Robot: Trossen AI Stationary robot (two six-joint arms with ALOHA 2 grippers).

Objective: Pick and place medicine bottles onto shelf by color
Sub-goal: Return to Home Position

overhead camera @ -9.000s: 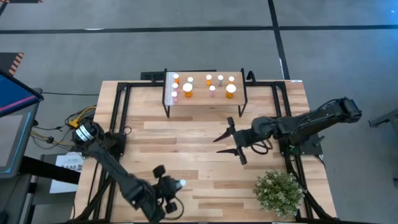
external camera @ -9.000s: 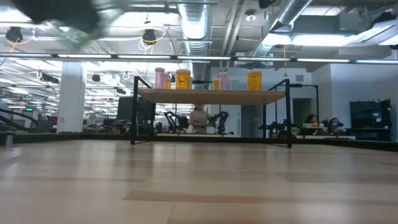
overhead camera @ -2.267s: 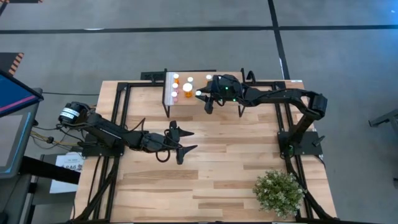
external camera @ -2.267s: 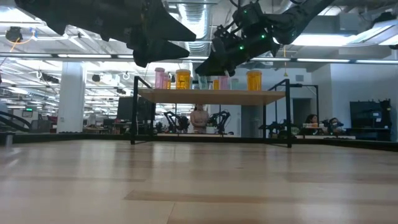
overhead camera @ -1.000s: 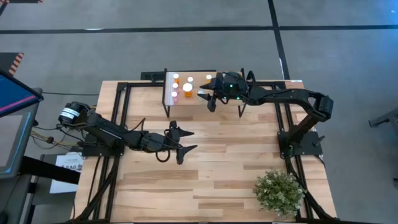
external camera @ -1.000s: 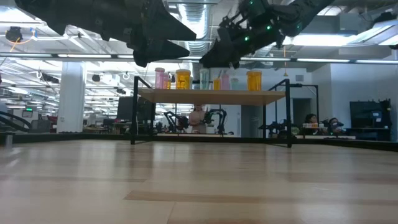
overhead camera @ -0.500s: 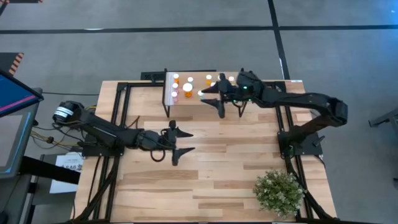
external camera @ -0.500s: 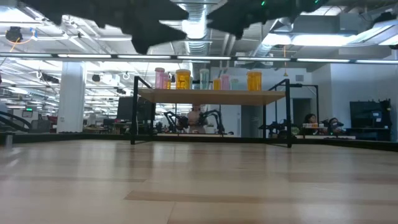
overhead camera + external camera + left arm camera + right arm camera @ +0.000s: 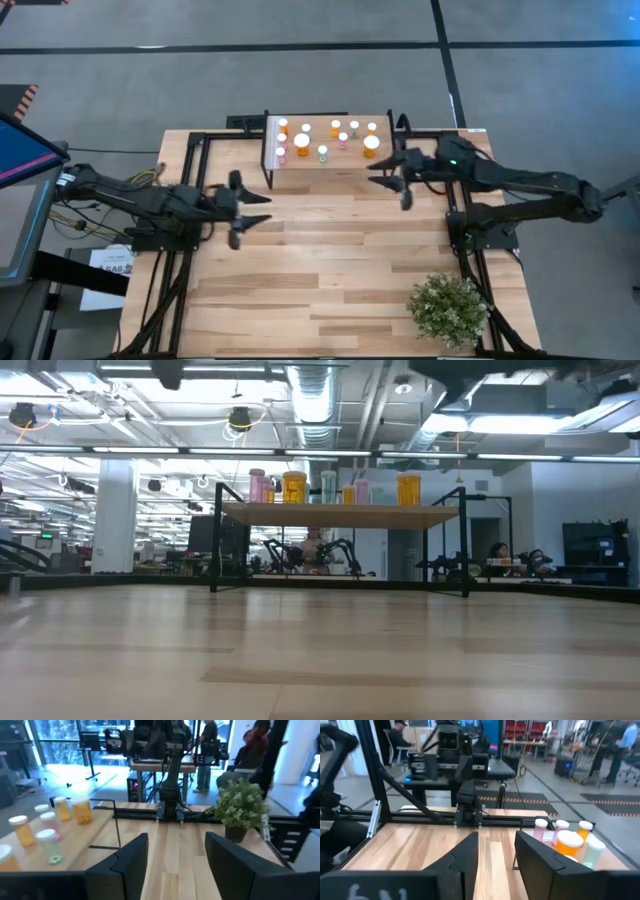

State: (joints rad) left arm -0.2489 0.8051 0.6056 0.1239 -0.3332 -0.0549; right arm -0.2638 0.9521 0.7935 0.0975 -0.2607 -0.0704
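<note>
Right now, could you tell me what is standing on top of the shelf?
The shelf carries upright white-capped medicine bottles: orange ones, pink ones and pale green ones. From above, the caps cover most bodies, so some colours are unclear.

The white-capped medicine bottles (image 9: 302, 141) are orange, pink or green, the shelf (image 9: 345, 160) light wood.

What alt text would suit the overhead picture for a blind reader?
White-capped medicine bottles stand on a small wooden shelf at the far edge of the table. Two dark arms hover nearby, left hand and right hand open and empty; a potted plant sits near the right arm.
</note>
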